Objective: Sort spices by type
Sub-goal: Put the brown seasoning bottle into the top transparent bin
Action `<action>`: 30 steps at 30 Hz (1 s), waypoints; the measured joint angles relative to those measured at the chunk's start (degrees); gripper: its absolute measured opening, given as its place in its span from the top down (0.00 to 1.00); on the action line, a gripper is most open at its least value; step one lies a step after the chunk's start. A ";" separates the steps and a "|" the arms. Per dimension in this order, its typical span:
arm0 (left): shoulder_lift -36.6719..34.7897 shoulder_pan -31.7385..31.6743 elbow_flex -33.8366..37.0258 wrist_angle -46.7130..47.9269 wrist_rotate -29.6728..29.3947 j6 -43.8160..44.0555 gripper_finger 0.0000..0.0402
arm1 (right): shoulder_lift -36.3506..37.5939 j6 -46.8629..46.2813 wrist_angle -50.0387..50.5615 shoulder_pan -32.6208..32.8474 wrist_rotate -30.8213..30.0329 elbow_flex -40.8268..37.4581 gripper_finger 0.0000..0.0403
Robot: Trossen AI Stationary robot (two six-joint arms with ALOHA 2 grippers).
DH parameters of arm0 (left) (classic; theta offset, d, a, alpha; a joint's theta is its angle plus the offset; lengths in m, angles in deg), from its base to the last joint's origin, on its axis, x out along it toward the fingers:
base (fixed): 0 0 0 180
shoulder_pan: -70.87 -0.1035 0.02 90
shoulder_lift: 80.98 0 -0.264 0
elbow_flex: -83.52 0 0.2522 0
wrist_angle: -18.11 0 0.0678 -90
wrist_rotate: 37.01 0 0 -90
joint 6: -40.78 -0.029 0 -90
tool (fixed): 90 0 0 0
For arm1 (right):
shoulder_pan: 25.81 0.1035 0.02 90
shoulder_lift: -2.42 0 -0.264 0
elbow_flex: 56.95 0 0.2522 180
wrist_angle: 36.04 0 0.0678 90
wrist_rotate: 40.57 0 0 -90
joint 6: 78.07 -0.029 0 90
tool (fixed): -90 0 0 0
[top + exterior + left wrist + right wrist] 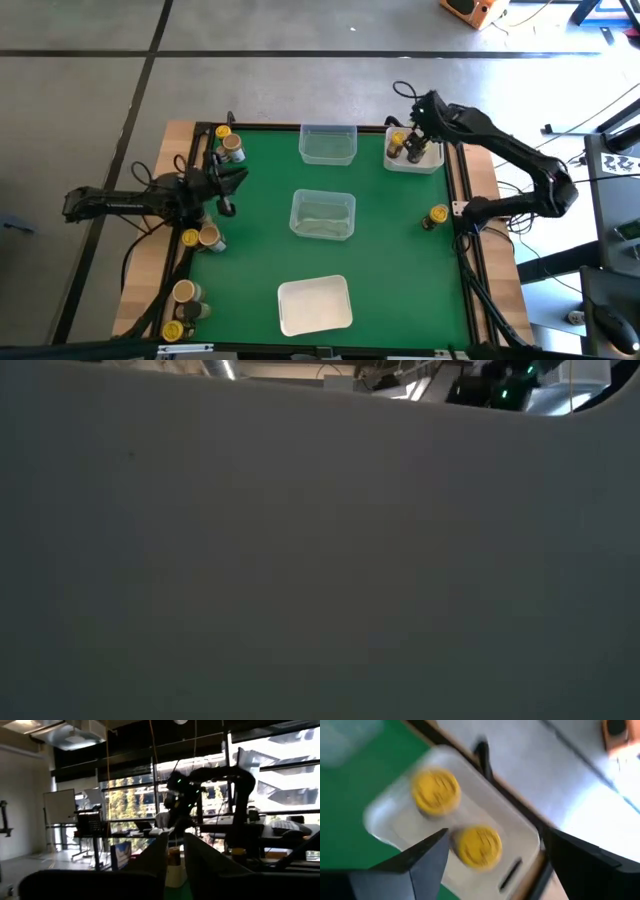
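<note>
The spices are small jars. Two yellow-topped ones (436, 791) (477, 846) stand in a white tray (432, 164) at the table's far right. My right gripper (495, 835) hangs open above them, touching nothing. A single jar (437, 216) stands at the right edge. Along the left edge stand groups of jars at the far end (229, 145), in the middle (201, 238) and near the front (184, 294). My left gripper (230, 190) is moving at the left side, pointing across the table, its fingers a narrow gap apart and empty.
A clear tray (327, 143) stands at the far middle, another (322, 215) in the centre, and a white tray (314, 305) near the front edge. A pale surface (320, 560) close to the camera fills the low view. Green table shows between the trays.
</note>
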 joint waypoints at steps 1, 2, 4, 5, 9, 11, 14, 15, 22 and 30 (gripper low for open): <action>0.52 0.02 0.00 0.32 -1.40 -0.11 0.79 | 0.97 0.00 -1.76 1.05 0.00 0.00 0.21; 1.16 0.02 -0.12 0.75 -3.02 -0.40 0.74 | 1.89 0.01 -3.77 2.15 0.02 0.00 0.21; 2.66 0.02 -1.16 2.58 -5.83 -0.60 0.65 | 3.26 0.65 -8.45 4.17 0.42 0.00 0.21; 3.47 0.00 -2.22 4.36 -6.87 -0.42 0.61 | 3.70 1.40 -10.70 5.06 0.90 0.00 0.21; 8.42 -0.04 -9.39 17.18 -14.26 2.62 0.45 | 3.97 5.75 -21.43 7.91 3.64 0.00 0.21; 12.12 -0.64 -13.88 22.48 -17.81 5.57 0.38 | 3.63 8.21 -28.41 8.71 5.87 -0.26 0.21; 18.22 -2.80 -21.31 30.95 -24.66 10.41 0.31 | 2.84 11.24 -38.58 9.37 10.28 -1.07 0.21; 20.18 -3.73 -23.89 34.60 -26.58 11.97 0.30 | 2.51 12.06 -41.45 9.31 11.89 -1.26 0.21; 33.34 -9.41 -36.46 54.46 -29.31 25.05 0.31 | 0.43 13.62 -50.43 9.27 18.27 -1.94 0.21; 38.51 -7.98 -37.29 56.62 -29.27 28.61 0.32 | -0.82 10.48 -46.75 9.27 19.84 -1.99 0.21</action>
